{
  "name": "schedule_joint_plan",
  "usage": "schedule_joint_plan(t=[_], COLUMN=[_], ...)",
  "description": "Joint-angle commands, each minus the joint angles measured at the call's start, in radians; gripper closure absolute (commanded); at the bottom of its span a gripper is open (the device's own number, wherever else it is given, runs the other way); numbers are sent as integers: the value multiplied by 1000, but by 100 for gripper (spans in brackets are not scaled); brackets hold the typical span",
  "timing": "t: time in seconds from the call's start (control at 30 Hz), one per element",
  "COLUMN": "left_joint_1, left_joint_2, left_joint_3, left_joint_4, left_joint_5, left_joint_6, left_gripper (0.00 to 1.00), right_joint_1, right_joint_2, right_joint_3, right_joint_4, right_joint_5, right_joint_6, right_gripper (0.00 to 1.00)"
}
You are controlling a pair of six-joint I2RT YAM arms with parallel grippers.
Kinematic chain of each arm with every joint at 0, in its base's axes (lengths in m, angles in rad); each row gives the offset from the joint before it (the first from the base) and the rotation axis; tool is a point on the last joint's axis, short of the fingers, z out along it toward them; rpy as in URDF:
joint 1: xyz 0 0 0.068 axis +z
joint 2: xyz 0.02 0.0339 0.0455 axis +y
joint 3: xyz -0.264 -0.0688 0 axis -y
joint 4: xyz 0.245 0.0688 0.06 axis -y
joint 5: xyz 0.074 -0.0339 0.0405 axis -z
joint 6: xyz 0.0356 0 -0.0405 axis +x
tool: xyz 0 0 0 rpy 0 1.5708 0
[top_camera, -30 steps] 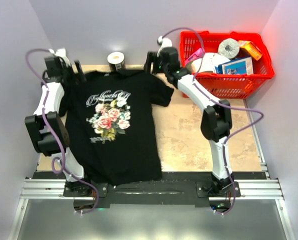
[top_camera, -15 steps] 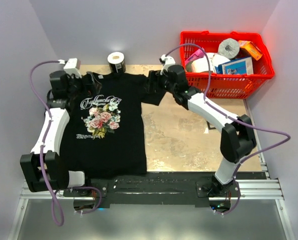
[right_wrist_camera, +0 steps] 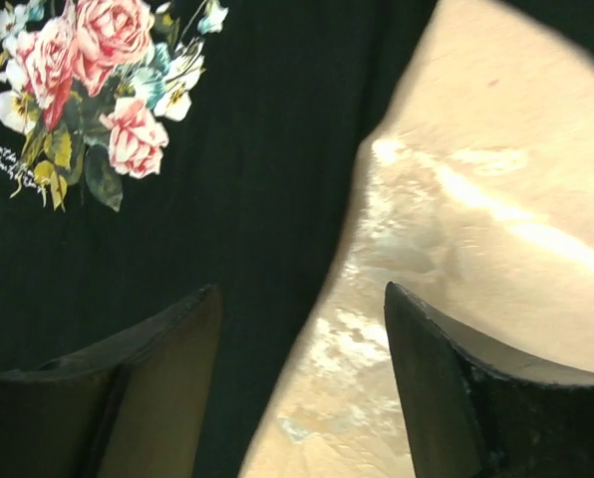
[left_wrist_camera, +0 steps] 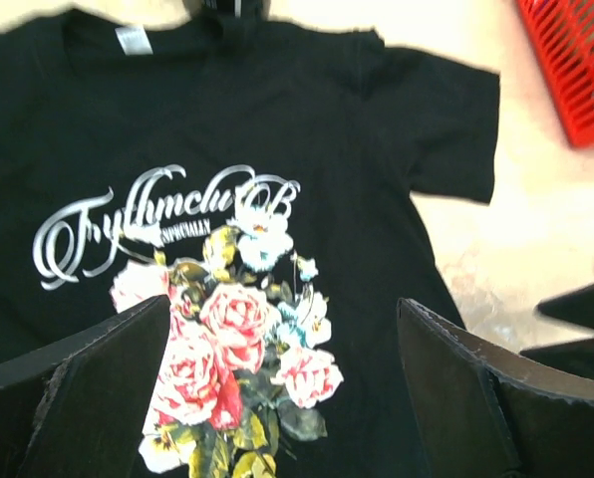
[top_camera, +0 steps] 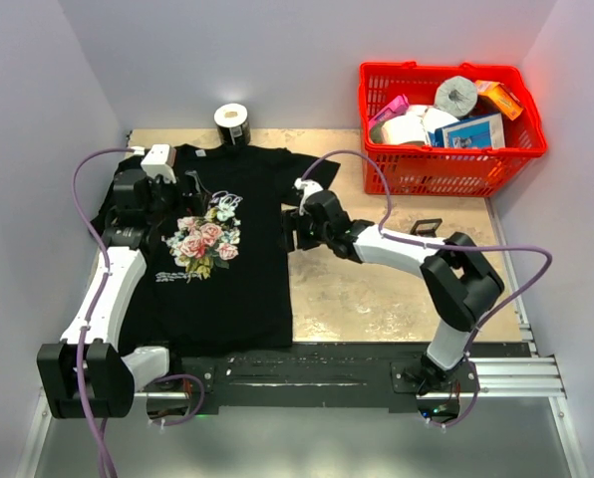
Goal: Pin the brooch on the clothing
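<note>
From above, the shirt (top_camera: pixel 242 269) lay flat, chest up, on the table (top_camera: pixel 377 289), its collar towards the far edge. The left gripper (top_camera: pixel 180 196) hung over the shirt's upper part, at the lettering, beside the roses (top_camera: pixel 202 242). The right gripper (top_camera: pixel 289 227) sat at the shirt's right edge, below the sleeve. A red basket (top_camera: pixel 446 169) stood well off to the right of the shirt, and a tape roll (top_camera: pixel 232 119) stood just beyond its collar. The brooch could not be made out here

In the left wrist view, the left gripper (left_wrist_camera: pixel 285 314) had its fingers (left_wrist_camera: pixel 108 388) spread wide, nothing between them, above the shirt (left_wrist_camera: pixel 357 149). The roses (left_wrist_camera: pixel 227 349) showed in the gap, the white lettering (left_wrist_camera: pixel 157 214) just beyond. A corner of the basket (left_wrist_camera: pixel 576 70) showed past the shirt's sleeve. No brooch could be told apart

In the right wrist view, the right gripper (right_wrist_camera: pixel 302 299) was spread too, holding nothing, straddling the shirt's (right_wrist_camera: pixel 247 149) edge: one finger (right_wrist_camera: pixel 157 378) over black cloth, the other over bare table (right_wrist_camera: pixel 496 199). The roses (right_wrist_camera: pixel 98 60) lay at the upper left. The brooch was not discernible
</note>
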State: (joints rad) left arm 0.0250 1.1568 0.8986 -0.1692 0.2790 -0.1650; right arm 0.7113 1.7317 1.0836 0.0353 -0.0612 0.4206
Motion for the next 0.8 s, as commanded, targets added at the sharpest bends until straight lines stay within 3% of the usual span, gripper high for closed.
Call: schedule_joint_plan(t=[0.0, 0.47, 0.77], left_joint_1=[1, 0, 0], left_joint_2=[-28, -20, -19], left_joint_3=[-10, -4, -7], left_joint_4=[63, 71, 76], left_joint_5=[-18, 46, 52], left_joint_6=[1, -16, -19], left_gripper=[1, 1, 1], right_joint_1=[33, 51, 51], right_joint_2=[60, 163, 200], right_joint_3=[2, 12, 21], right_joint_4=[84, 104, 138], right_joint_5=[18, 31, -8], right_joint_6=[47, 84, 93], right_gripper=[34, 48, 51])
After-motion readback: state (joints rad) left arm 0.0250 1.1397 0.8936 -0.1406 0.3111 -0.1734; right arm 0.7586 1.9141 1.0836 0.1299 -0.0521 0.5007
